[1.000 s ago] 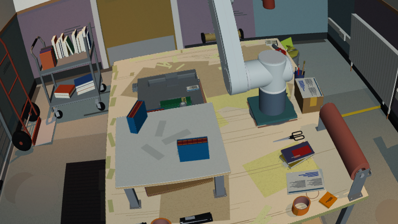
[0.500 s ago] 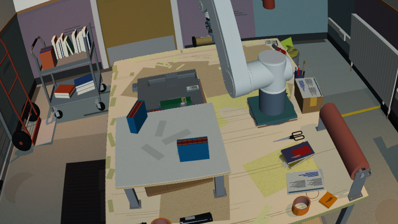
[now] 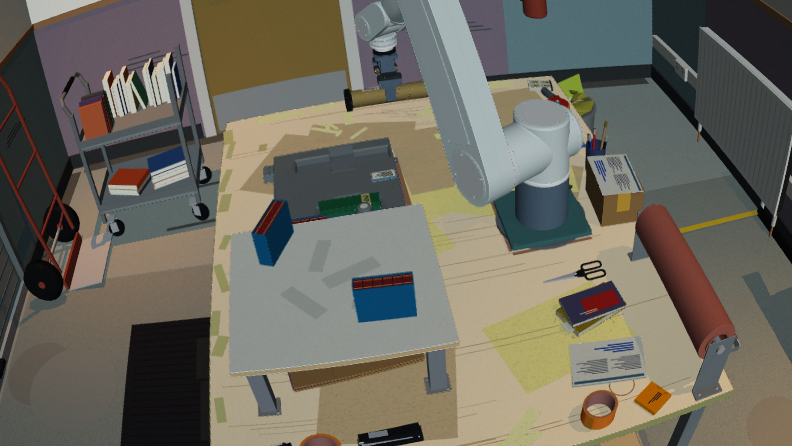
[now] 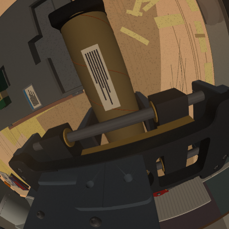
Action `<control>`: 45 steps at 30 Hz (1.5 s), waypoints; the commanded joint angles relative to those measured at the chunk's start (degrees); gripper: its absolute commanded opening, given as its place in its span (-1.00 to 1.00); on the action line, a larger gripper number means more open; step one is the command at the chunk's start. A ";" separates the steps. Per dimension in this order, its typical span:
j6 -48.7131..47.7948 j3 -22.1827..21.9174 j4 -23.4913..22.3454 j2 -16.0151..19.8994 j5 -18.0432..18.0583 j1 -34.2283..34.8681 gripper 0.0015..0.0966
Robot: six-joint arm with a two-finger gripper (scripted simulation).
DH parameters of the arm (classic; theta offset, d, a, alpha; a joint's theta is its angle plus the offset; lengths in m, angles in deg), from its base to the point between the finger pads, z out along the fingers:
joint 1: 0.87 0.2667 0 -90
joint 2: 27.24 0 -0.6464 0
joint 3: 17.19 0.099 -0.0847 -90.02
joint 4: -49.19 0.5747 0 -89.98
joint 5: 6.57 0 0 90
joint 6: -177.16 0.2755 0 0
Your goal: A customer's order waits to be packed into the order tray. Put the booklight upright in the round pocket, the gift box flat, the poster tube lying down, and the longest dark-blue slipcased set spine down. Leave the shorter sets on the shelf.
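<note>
Above the far edge of the table, beyond the grey order tray (image 3: 338, 174), I carry the brown poster tube (image 3: 382, 95) level in my gripper (image 3: 389, 88), gripped near its middle. In the wrist camera the tube (image 4: 99, 74) has a black end cap and a white striped label, and part of it is hidden behind my gripper (image 4: 117, 124). A green gift box (image 3: 349, 204) lies flat in the tray's near section. On the raised grey shelf (image 3: 338, 288) one dark-blue slipcased set (image 3: 272, 232) stands at the left edge and another (image 3: 384, 296) stands spines up near the middle.
The robot's base (image 3: 540, 183) stands right of the tray, with a cardboard box (image 3: 612, 188) beside it. A brown paper roll (image 3: 681, 277) on a stand runs along the right edge. Scissors (image 3: 579, 273), books (image 3: 590, 307) and a tape roll (image 3: 598, 409) lie on the near right.
</note>
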 commanded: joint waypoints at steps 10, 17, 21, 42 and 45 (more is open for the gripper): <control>9.41 -1.77 0.00 1.07 -0.62 9.39 -0.96; 14.37 -3.47 -0.01 2.14 -1.25 14.34 -0.96; 16.34 -4.31 -0.01 2.67 -1.57 16.29 -0.96; 18.80 -4.22 -0.01 6.19 1.91 18.75 -0.96; 18.80 -4.11 -0.01 6.60 2.49 18.77 -0.96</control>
